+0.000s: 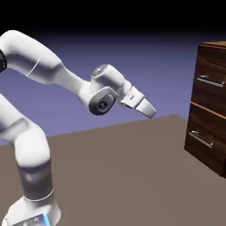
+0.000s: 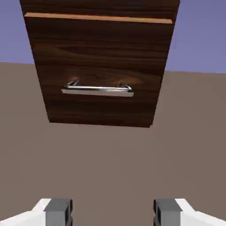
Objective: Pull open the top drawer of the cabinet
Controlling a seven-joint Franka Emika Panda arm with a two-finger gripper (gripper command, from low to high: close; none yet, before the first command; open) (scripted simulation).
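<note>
The cabinet [image 1: 207, 128] stands at the right edge of the exterior view, a dark wood-grain box with two stacked drawers. Its top drawer [image 1: 212, 66] is shut flush, and the silver bar handle [image 1: 211, 81] lies across its front. My gripper [image 1: 149, 110] hangs in the air well left of the cabinet, tilted down toward it and touching nothing. In the hand view the gripper [image 2: 113, 214] is open, its grey fingertips [image 2: 59, 212] wide apart with only table between them. Only a strip of the top drawer [image 2: 99, 6] shows there, above an orange seam.
The lower drawer [image 2: 99, 70] with its own silver handle [image 2: 97, 89] fills the upper middle of the hand view; in the exterior view that handle [image 1: 201, 139] sits low on the cabinet. The brown table [image 1: 123, 172] stretches between the robot's base and the cabinet.
</note>
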